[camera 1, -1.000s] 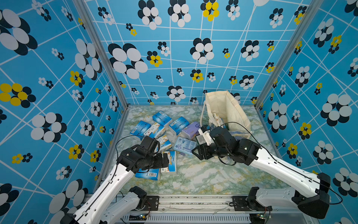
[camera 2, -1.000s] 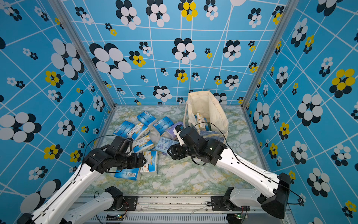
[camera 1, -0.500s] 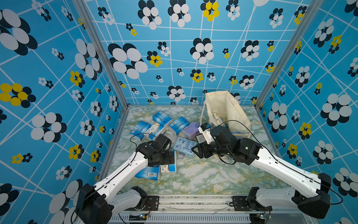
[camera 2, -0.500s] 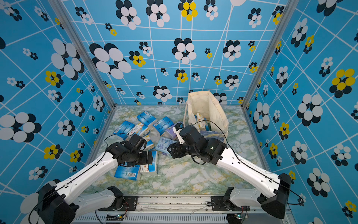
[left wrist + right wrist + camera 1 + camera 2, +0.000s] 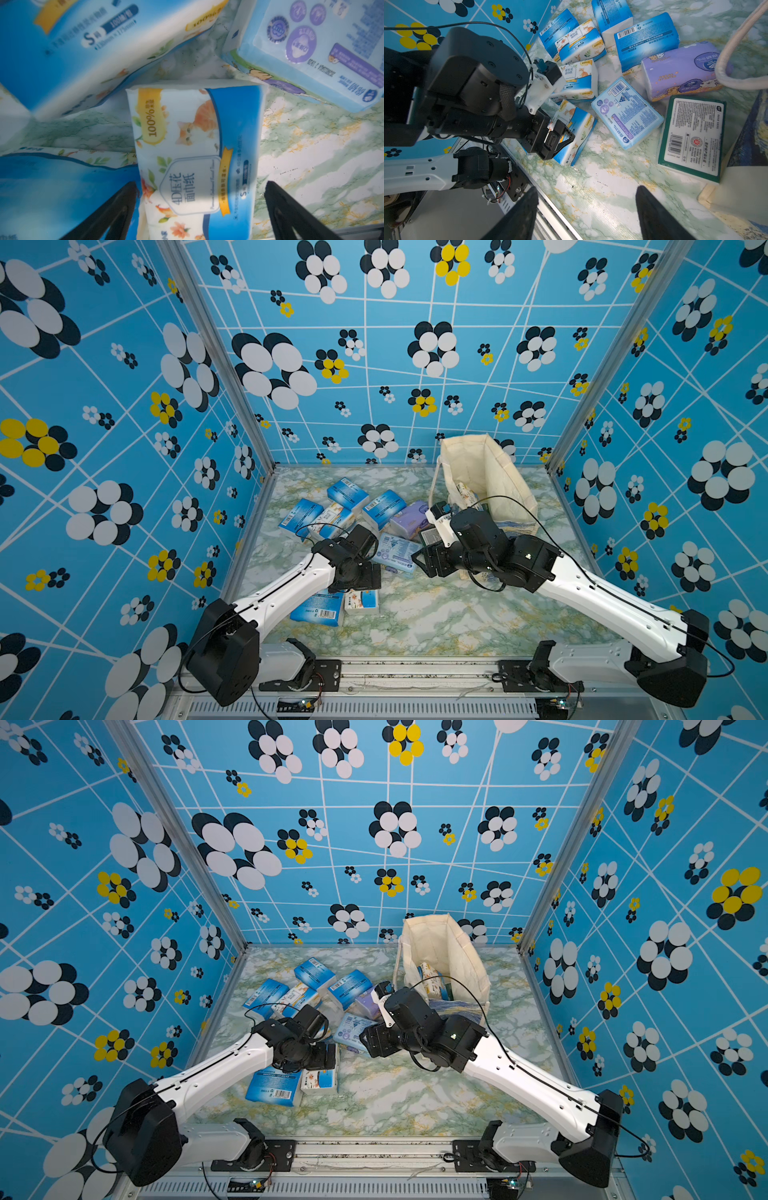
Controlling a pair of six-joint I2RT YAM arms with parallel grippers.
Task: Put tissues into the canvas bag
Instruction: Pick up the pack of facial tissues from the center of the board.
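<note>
Several tissues packs lie in a loose heap left of the canvas bag (image 5: 486, 472), which stands open at the back right with one pack (image 5: 465, 493) inside. My left gripper (image 5: 200, 184) is open, its fingers (image 5: 116, 207) straddling a white pack with an orange cat print (image 5: 193, 145) near the table's front; a blue pack (image 5: 318, 608) lies beside it. My right gripper (image 5: 587, 188) is open over bare marble, with nothing between its fingers. Beyond it lie a pale blue pack (image 5: 627, 114), a lilac pack (image 5: 679, 76) and a green-edged pack (image 5: 691, 137) against the bag's painted side (image 5: 753, 135).
Patterned blue walls (image 5: 124, 448) close in the marble table (image 5: 436, 614) on three sides. The bag's loop handle (image 5: 737, 62) hangs over the lilac pack. My left arm (image 5: 216, 1073) and right arm (image 5: 532, 1085) reach in from the metal rail (image 5: 395, 672) at the front.
My left arm has swung in toward the middle and come down, so its open fingers now sit around the white cat-print pack. The right arm has hardly moved.
</note>
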